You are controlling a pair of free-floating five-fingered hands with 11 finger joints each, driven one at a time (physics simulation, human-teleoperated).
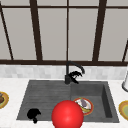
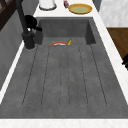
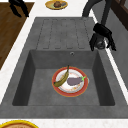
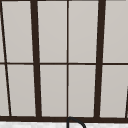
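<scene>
The right hand (image 1: 75, 75) is sitting at the faucet (image 1: 68, 72) base, fingers curling round the lever, at 12 o'clock of the basin. The left hand (image 1: 33, 114) is hanging idle at 8 o'clock, fingers curled on nothing. A plate (image 3: 59, 90) is lying in the basin at 4 o'clock, carrying a banana (image 3: 62, 78) and an eggplant (image 3: 74, 80); a red ball (image 1: 67, 114) is standing in front.

Hand (image 3: 102, 33) at faucet (image 3: 96, 7) (fingers down)
</scene>
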